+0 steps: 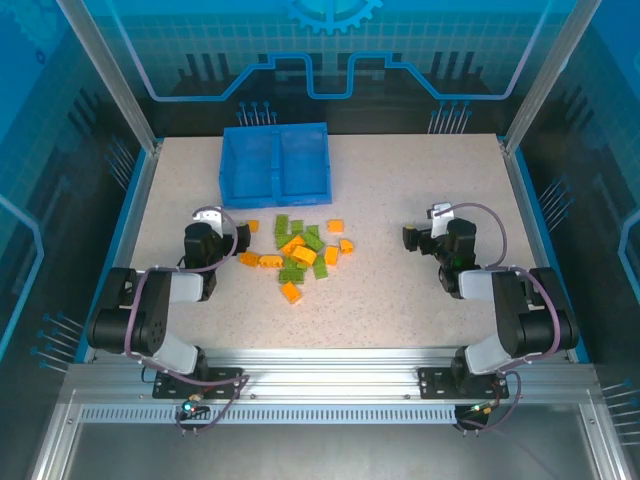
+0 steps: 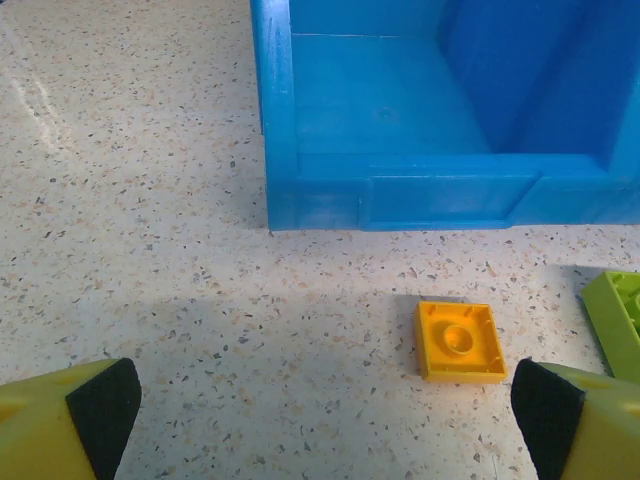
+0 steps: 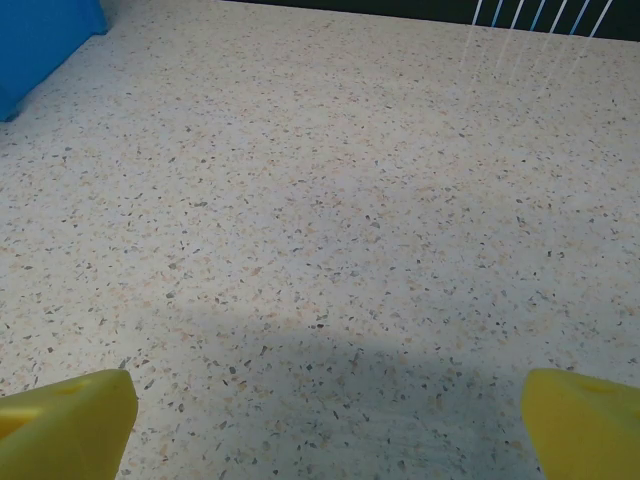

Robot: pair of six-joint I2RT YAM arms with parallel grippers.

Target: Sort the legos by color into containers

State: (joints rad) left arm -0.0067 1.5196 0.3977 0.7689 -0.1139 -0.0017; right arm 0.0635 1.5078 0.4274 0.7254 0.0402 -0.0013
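We find the left claw (image 1: 208, 220) with its jaws wide apart and nothing between them. In its wrist view the two yellow fingers (image 2: 60, 425), black-padded, sit at the bottom corners with speckled table (image 2: 150, 250) between. Just ahead of the right-hand finger an orange lego (image 2: 460, 340) lies flat on the table. To its right, cut by the frame edge, lies a green lego (image 2: 618, 318). Beyond both stands the near wall of the tray (image 2: 440, 198), apart from the orange lego, with one compartment open behind it.

We find the right claw (image 1: 430, 228) likewise wide apart and holding nothing. Its yellow fingers (image 3: 65, 425) flank open table, and a corner of the tray shows at the far left of that view.

From above, we note both claws low over the table. The left one stands just left of the legos (image 1: 300, 255) and the right one stands well apart from them on the right. The legos, orange and green mixed, lie in a loose cluster on the table between the two claws. They are near the front wall of the tray but not touching it. The tray sits at the far side, left of centre, its divider running front to back so that the two compartments lie side by side
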